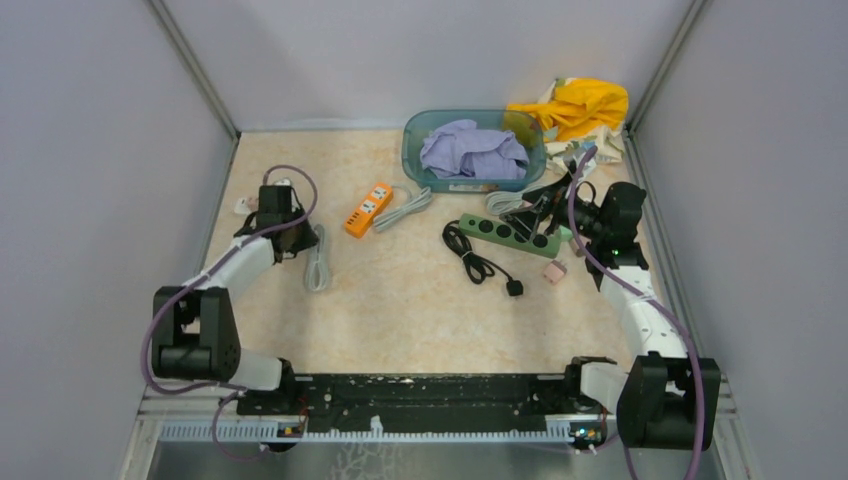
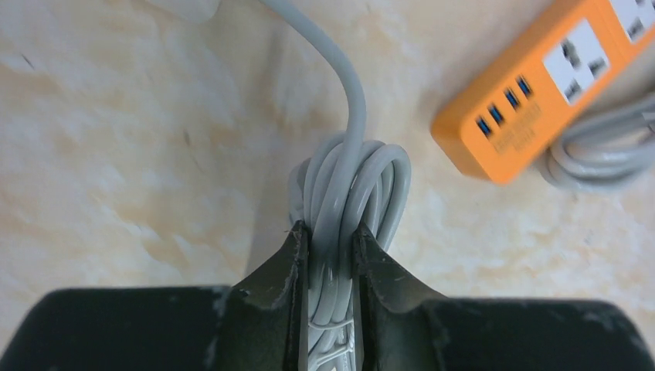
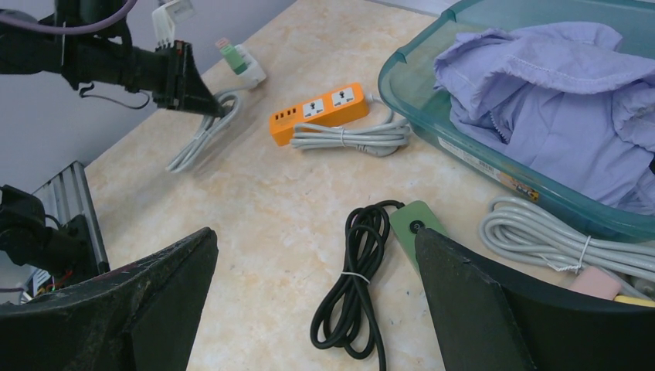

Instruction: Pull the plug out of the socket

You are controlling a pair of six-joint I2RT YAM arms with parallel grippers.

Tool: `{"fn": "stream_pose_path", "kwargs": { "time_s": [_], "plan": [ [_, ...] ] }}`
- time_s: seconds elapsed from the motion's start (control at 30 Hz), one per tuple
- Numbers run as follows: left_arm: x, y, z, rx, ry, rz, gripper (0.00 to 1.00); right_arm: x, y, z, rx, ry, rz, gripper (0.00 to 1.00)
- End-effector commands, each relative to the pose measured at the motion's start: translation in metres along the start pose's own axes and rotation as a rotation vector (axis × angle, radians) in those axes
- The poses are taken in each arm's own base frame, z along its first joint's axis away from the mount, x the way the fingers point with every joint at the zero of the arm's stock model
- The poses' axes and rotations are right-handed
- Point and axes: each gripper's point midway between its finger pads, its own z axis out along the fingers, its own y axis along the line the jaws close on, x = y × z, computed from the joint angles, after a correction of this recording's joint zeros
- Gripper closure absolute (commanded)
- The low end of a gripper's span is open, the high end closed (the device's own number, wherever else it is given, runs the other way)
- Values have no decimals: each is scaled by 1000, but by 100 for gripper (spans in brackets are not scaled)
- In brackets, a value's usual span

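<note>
My left gripper (image 2: 328,232) is shut on a bundled grey cable (image 2: 351,185) lifted off the table. One strand runs up to a white block (image 2: 185,6) at the frame's top edge. In the top view the left gripper (image 1: 297,243) is at the far left with the grey cable (image 1: 316,260) beside it. The right wrist view shows the white block with a green piece on it (image 3: 246,63) by the wall. My right gripper (image 3: 317,232) is open and empty over the end of a green power strip (image 3: 409,220) and its black cord (image 3: 355,286).
An orange power strip (image 1: 369,208) with a grey cord (image 1: 403,210) lies mid-table. A teal basin (image 1: 415,150) of purple cloth stands at the back, with yellow cloth (image 1: 585,105) behind it. A pink item (image 1: 555,272) and a black plug (image 1: 514,288) lie near the green strip (image 1: 500,232).
</note>
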Motion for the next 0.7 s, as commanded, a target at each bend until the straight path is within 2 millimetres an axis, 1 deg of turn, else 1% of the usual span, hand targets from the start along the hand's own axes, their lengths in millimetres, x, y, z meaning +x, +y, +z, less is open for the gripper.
{"fn": "stream_pose_path", "kwargs": {
  "time_s": [0.0, 0.1, 0.23, 0.33, 0.5, 0.67],
  "plan": [
    [23, -28, -24, 58, -20, -185, 96, -18, 7, -3, -13, -44, -65, 1],
    [50, -38, -36, 66, 14, -264, 95, -17, 6, -3, -10, -41, -65, 1],
    [75, -54, -54, 110, 42, -404, 95, -16, 4, -3, -4, -38, -69, 1],
    [87, -67, -67, 149, 44, -497, 95, -15, 3, -3, -3, -36, -71, 1],
    [104, -89, -82, 217, 88, -633, 96, -13, 3, -2, -2, -33, -70, 1],
    [117, -114, -96, 261, 116, -707, 95, -12, 2, -2, 0, -31, -72, 1]
  ]
}}
